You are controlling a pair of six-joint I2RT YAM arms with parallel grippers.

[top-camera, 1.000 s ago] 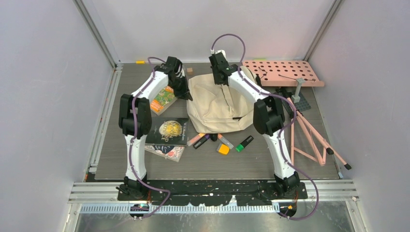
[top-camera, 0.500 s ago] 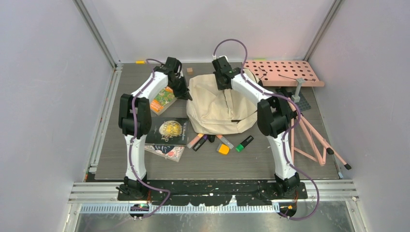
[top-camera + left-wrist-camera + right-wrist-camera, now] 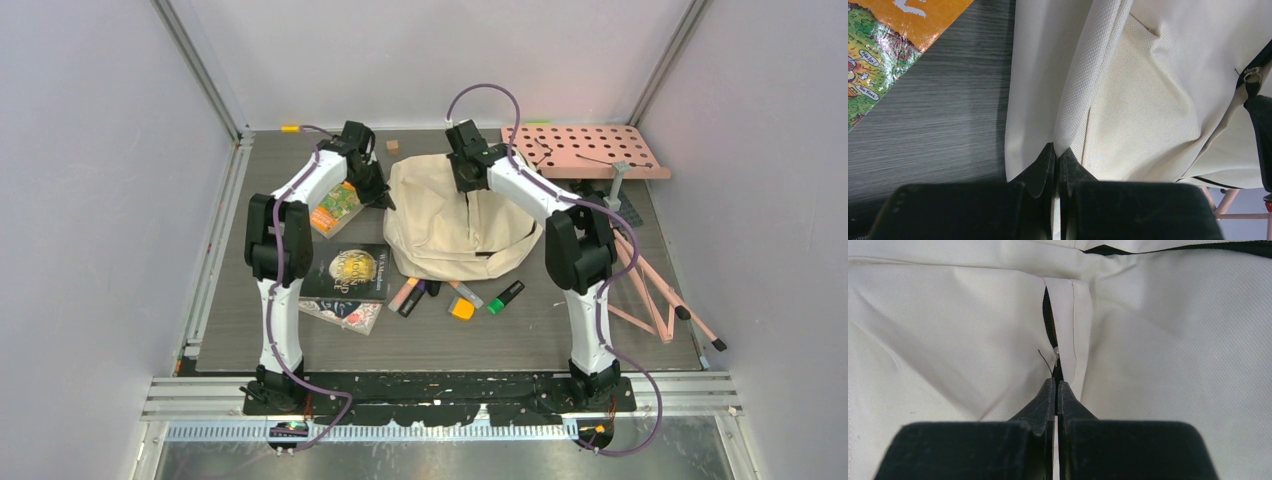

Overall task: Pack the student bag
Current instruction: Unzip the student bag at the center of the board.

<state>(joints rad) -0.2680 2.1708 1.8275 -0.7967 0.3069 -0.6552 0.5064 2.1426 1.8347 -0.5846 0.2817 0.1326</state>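
The student bag (image 3: pixel 445 225) lies slumped a little beyond the middle of the worktop, towards the far edge, its cream cloth creased. The left gripper (image 3: pixel 1057 156) is at the bag's left side, jaws closed on a raised fold (image 3: pixel 1088 75) of the cloth. The right gripper (image 3: pixel 1055 386) is over the top of the bag, jaws pressed together on the black zipper (image 3: pixel 1047 315), which runs down between their tips. A bright comic book (image 3: pixel 337 205) lies just left of the bag, a dark book (image 3: pixel 350 270) nearer the front edge, and several highlighters (image 3: pixel 455 297) sit along the bag's near side. A pink perforated board (image 3: pixel 585 150) stands in the far right corner.
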